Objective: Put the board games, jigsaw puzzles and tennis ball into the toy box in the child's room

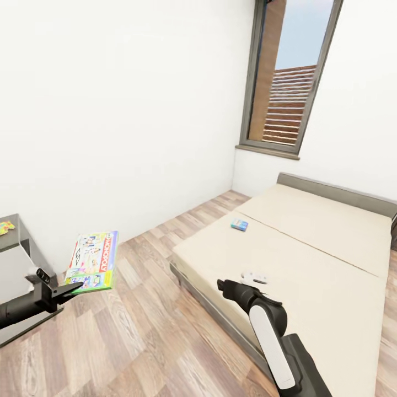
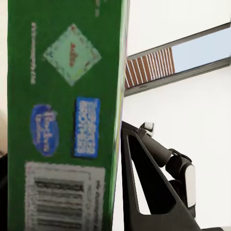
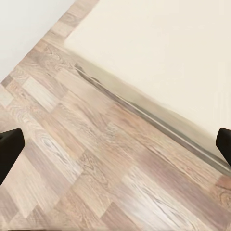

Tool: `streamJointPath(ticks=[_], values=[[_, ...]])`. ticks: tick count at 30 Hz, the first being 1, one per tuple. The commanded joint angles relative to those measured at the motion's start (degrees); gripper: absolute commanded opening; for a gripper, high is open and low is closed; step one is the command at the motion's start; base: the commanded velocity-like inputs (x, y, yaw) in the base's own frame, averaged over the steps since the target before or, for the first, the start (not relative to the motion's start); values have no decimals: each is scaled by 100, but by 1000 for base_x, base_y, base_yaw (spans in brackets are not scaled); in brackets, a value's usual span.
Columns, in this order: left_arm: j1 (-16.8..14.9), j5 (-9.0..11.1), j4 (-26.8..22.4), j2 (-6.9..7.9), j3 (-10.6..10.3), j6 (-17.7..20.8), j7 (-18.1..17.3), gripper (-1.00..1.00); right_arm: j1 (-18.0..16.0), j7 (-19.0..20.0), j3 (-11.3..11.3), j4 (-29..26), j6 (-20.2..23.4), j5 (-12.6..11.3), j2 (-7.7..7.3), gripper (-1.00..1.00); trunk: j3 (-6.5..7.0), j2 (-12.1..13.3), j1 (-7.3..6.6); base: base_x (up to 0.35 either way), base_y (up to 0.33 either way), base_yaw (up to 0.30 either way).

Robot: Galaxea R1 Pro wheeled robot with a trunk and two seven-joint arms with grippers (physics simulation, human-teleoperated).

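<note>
Our left end effector [image 1: 70, 288] pinches the white multicoloured-edged board game box [image 1: 92, 261] above the wood-plank floor [image 1: 149, 336]; our right end effector [image 3: 115, 147] is spread. Next: carry it to the toy box; the small teal-blue game box [image 1: 239, 224] remains on the cream bed [image 1: 309, 264].

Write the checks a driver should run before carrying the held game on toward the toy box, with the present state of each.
1. Left gripper shut on the white game: ok, though it pinches only a corner.
2. Game level: not ok, it tilts.
3. Right gripper free for the next pick: ok, fingers spread with nothing between.
4. Teal game left on the bed: ok, lying flat near the mattress seam.
5. Toy box ready: cannot tell.
6. Table close on the left: ok, with a puzzle on it.
</note>
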Motion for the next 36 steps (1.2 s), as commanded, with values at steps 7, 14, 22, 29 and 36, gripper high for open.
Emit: streamJointPath(ticks=[7,14,22,29,36], values=[[-6,-3,6,1,3,59,-22,-100,-4,-57,16,1,7,-51,1,100,20,-4,1,194,0,277],[-9,-7,7,1,-3,59,-22,-100,-4,-56,17,2,7,-51,0,100,40,-4,1,300,0,277],[-11,-14,7,-7,-5,59,-22,-100,-4,-56,17,15,7,-51,2,100,63,-4,1,307,91,277],[-13,-15,7,-10,-5,59,-22,-100,-4,-56,17,19,7,-51,8,100,82,-4,1,255,108,277],[-13,-15,7,-24,-5,59,-22,-100,-4,-56,17,26,7,-49,9,100,101,-4,1,182,6,277]])
